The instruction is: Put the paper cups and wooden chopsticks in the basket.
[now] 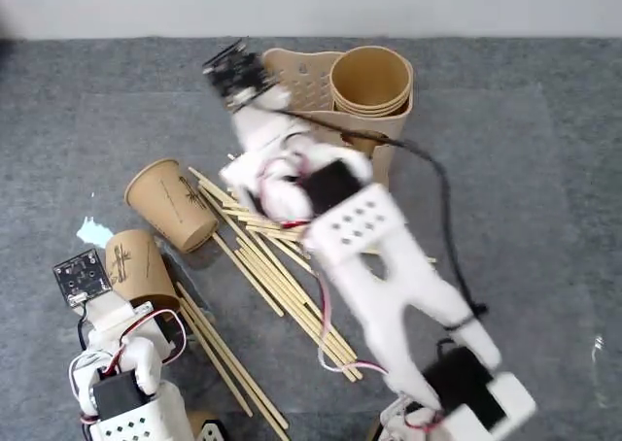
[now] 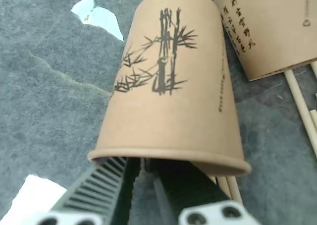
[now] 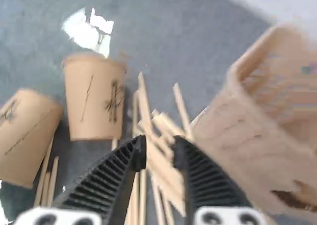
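Observation:
A tan basket (image 1: 309, 84) (image 3: 267, 136) at the back holds stacked paper cups (image 1: 370, 78). Two more bamboo-print cups lie at the left: one (image 1: 173, 204) (image 3: 94, 106) (image 2: 267, 27) farther back, one (image 1: 138, 266) (image 2: 173, 86) (image 3: 25, 136) nearer. My left gripper (image 1: 148, 305) (image 2: 146, 178) is at the nearer cup's rim, its fingers almost together and their tips hidden under the rim. Many wooden chopsticks (image 1: 282, 286) (image 2: 302, 106) are strewn across the middle. My right gripper (image 3: 159, 153) (image 1: 255, 208) is beside the basket, open over a bunch of chopsticks (image 3: 163, 136).
The surface is a grey mat (image 1: 525, 169). White paper scraps (image 1: 94, 232) (image 2: 96, 14) (image 3: 86, 29) lie left of the cups. A black cable (image 1: 442, 208) runs along the right arm. A separate pair of chopsticks (image 1: 228, 363) lies near the front.

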Controlling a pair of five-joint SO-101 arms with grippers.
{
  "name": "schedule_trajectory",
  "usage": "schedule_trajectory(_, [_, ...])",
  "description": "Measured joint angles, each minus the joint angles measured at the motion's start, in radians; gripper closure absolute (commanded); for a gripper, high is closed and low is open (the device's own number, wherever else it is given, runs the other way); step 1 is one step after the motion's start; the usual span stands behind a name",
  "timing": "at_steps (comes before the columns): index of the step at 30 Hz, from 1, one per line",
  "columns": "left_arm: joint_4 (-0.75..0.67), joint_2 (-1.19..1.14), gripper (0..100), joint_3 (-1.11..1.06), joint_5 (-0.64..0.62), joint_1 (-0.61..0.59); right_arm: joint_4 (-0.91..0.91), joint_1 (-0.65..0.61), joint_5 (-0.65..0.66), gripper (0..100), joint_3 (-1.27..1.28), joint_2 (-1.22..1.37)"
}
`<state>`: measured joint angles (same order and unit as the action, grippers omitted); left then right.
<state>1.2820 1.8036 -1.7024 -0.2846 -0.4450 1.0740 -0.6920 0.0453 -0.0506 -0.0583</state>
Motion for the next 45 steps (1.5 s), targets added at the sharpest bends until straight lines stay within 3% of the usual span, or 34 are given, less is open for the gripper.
schedule_trajectory(3, [0.0,0.0,99,0.0,0.0,0.0,0.0,-0.026,-0.043,61.7,-0.043,0.114])
schedule_trajectory(15, [0.0,0.0,99,0.0,0.0,0.0,0.0,-0.133,-0.061,61.5,-0.31,0.476])
schedule_trajectory(26, [0.0,0.0,99,0.0,0.0,0.0,-0.02,-0.241,-0.083,61.5,-0.373,0.552])
schedule_trajectory(45, [0.0,0.0,99,0.0,0.0,0.0,-0.055,-0.238,-0.092,61.6,-0.373,0.749])
